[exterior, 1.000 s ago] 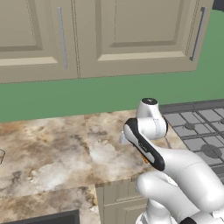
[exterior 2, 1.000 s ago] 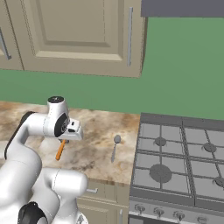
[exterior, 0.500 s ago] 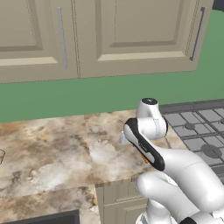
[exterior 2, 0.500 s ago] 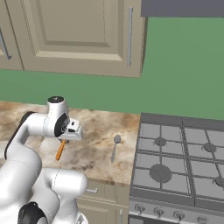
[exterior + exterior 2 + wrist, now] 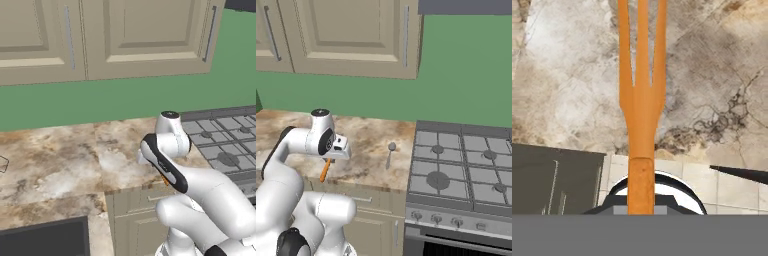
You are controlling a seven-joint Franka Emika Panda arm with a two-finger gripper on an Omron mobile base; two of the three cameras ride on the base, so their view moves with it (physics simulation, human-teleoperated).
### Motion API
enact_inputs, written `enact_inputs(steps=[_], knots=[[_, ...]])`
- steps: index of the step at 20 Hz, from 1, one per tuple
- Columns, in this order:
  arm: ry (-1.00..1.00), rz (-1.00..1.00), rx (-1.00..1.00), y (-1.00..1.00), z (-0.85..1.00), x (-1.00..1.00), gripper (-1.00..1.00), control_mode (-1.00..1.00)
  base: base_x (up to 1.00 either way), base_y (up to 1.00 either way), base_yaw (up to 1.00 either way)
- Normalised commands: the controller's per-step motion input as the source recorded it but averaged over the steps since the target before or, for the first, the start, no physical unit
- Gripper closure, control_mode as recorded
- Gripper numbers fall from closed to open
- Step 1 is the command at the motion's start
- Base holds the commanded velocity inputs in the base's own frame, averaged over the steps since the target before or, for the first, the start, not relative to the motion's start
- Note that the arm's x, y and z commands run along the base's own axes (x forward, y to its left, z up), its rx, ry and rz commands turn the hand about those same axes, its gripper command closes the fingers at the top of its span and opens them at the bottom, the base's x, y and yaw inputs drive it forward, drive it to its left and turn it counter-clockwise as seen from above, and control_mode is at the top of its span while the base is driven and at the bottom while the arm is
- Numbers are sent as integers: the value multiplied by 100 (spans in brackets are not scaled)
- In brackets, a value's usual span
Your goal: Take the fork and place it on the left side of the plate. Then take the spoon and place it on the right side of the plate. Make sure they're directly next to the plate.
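The orange fork (image 5: 641, 95) is lifted off the marble counter (image 5: 368, 142), tines pointing away from the hand, above the counter's front edge. My gripper (image 5: 330, 161) is shut on its handle; the fork (image 5: 325, 170) slants down from the hand, and a sliver of it (image 5: 164, 179) peeks out behind the forearm. The grey spoon (image 5: 390, 154) lies on the counter to the right of the gripper, close to the stove. The plate is out of view.
A gas stove (image 5: 462, 170) adjoins the counter on the right. Wall cabinets (image 5: 125, 35) hang over the green wall. A dark panel (image 5: 45, 240) sits below the counter edge at the lower left. A small clear object (image 5: 3, 164) stands at the far left.
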Motion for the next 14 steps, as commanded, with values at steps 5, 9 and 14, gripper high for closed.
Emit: enact_inputs(steps=[5,9,14], knots=[[0,0,0,0,0,0,100,100,-62,-9,-1],[0,0,0,0,0,0,100,100,-8,0,2],[0,0,0,0,0,0,100,100,0,-2,-67]])
